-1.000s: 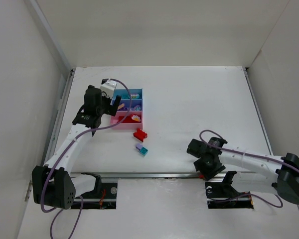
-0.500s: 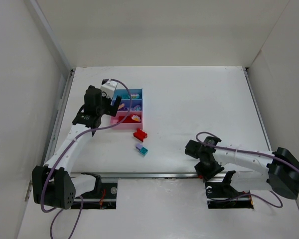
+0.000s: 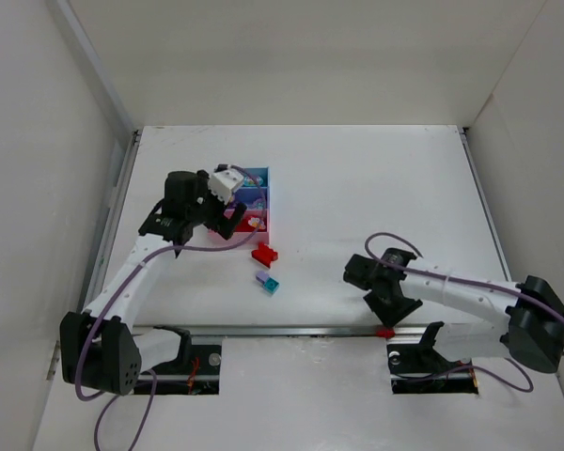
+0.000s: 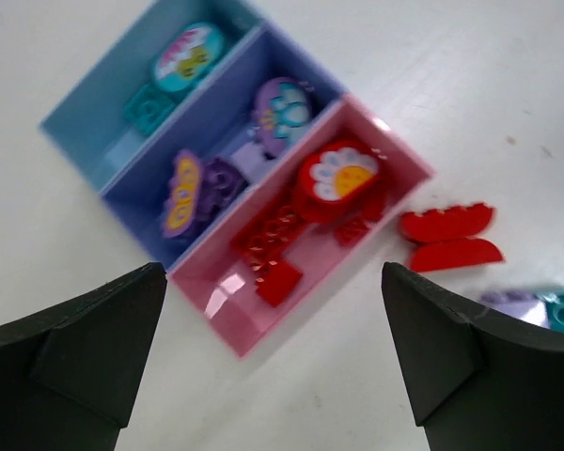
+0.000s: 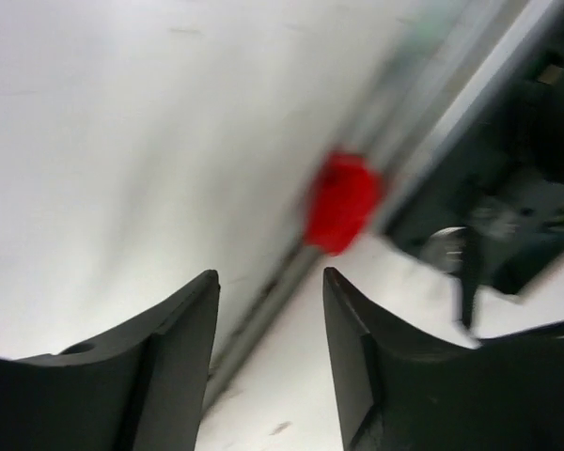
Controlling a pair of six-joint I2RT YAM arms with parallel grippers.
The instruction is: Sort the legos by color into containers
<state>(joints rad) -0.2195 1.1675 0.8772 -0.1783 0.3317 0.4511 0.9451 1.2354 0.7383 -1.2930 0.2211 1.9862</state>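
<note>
The left arm's fingers [image 4: 75, 348] are spread wide and empty, held above the containers [image 4: 108, 183], over the near end of the pink tray [image 4: 216, 301]. The right arm's fingers [image 5: 160, 357] are parted too, with nothing between them, and are aimed at a red brick [image 5: 341, 202] lying at the very near edge of the counter [image 3: 357, 188], against the metal rail.

Sorting is judged well along: teal is seen in the light blue tray [image 4: 85, 141], purple in the middle tray [image 4: 136, 202], red in the pink one. Outside, two red pieces [image 4: 448, 238], one arched, are found just beside the pink tray, and a lilac and teal pair [image 3: 266, 282] nearer the arms.

A pickup is in hand; next, fingers must be lowered astride one brick and closed. No lettering can be read; only flower-like prints are made out on round pieces.
</note>
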